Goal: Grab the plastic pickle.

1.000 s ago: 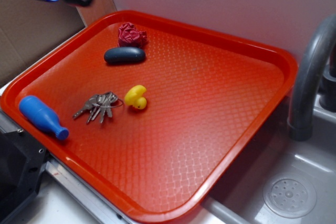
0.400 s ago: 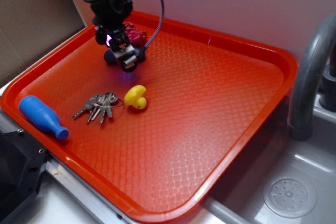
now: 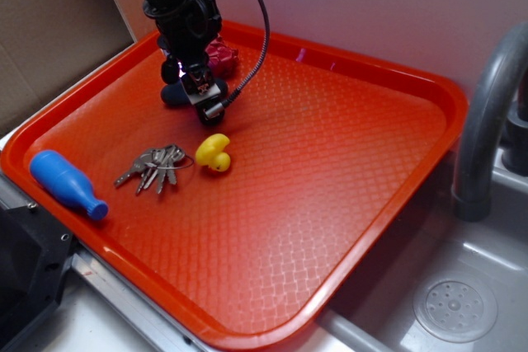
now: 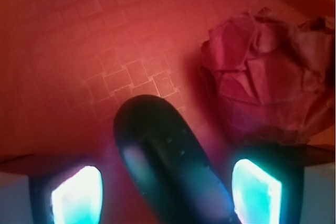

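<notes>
A: Start at the left of the red tray (image 3: 371, 228). What's lying there?

B: A blue bottle-shaped toy (image 3: 66, 184) at about eight o'clock, close against the tray's rim. Then a bunch of keys (image 3: 154, 166), and just beside them, toward the centre, a small yellow duck (image 3: 214, 152). Only the duck is near the arm, but I judge they're no obstacle.

A: And the plastic pickle (image 4: 165, 158)?

B: Up at about eleven o'clock on the tray, lying flat. In the exterior view the arm covers most of it; only its dark left end (image 3: 172, 95) pokes out. The wrist view shows it properly: a dark glossy oblong running between the two lit fingertips (image 4: 76, 195), one on each long side.

A: So the claw (image 3: 205, 98) is placed to pinch it?

B: That's my reading. It stands spread, a finger either side of the pickle with a gap on both flanks, nothing gripped yet. Straddling the narrow width rather than the length makes sense, since the span only has to cover the short way.

A: Anything to the right of it?

B: A dark red wrinkly ball (image 4: 268, 85) at about one o'clock from the pickle, near it and close to the right fingertip. I'd guess that finger could brush it as the claw closes.
</notes>
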